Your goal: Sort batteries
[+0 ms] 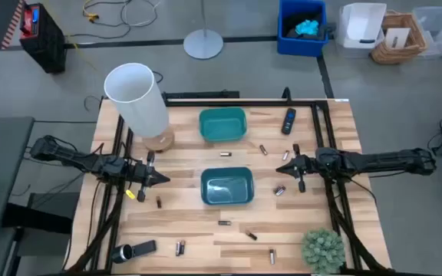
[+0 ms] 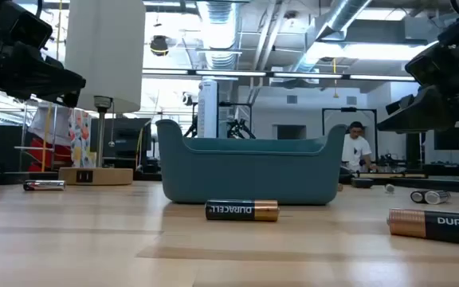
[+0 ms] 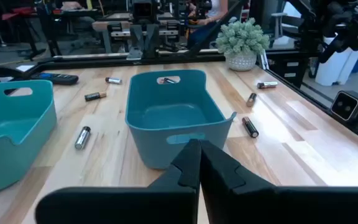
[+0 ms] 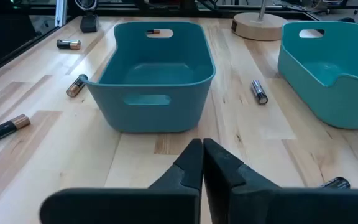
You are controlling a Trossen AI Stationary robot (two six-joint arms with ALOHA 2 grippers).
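Several small batteries lie flat and scattered on the wooden table, among them battery (image 1: 224,154) between the two teal bins, battery (image 1: 280,190) right of the near bin, and battery (image 1: 223,222) in front of it. The near teal bin (image 1: 227,186) sits mid-table, with the far teal bin (image 1: 222,124) behind it. My left gripper (image 1: 163,178) hovers shut left of the near bin, fingertips (image 3: 191,163) pointing at it. My right gripper (image 1: 280,168) hovers shut to the bin's right, fingertips (image 4: 194,163) also toward it. Neither touches anything.
A white lamp (image 1: 136,96) on a round wooden base stands at the far left. A black remote (image 1: 288,121) lies right of the far bin. A flashlight-like cylinder (image 1: 133,250) is near the front left, and a potted plant (image 1: 322,249) at the front right. Black frame rails run along both sides.
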